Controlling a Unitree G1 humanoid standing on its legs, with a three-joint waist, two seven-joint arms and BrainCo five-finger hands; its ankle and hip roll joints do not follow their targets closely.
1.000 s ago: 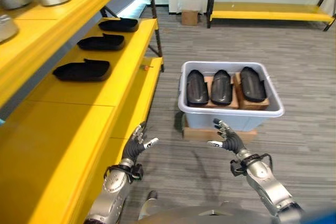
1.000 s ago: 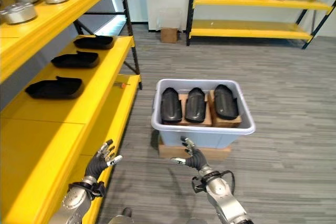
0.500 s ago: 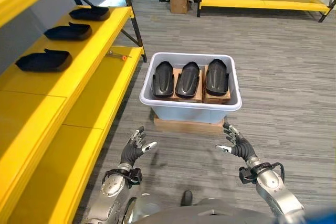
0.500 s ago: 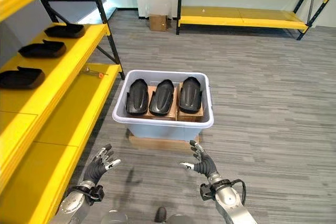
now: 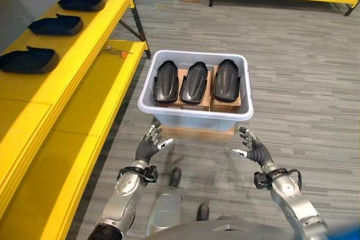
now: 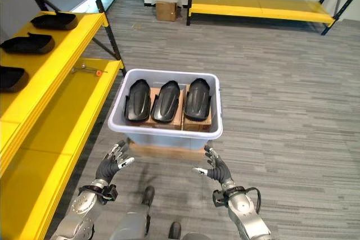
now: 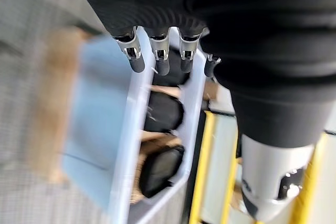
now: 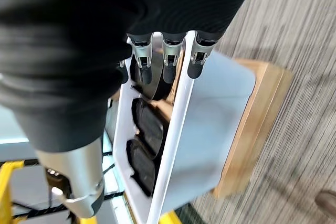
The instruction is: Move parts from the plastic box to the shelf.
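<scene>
On the shelf point(image 5: 84, 43) at ten o'clock lay three black parts point(image 5: 28, 60). At twelve, the plastic box point(image 5: 194, 117) held three more parts point(image 5: 195, 81), untouched. Left hand point(image 5: 149, 146) and right hand point(image 5: 252, 149) hovered near it, fingers spread, empty.

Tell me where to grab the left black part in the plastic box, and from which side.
Grip the left black part across its narrow width, probably from above: it lies domed side up, lengthwise, close beside the middle part inside the plastic box.
</scene>
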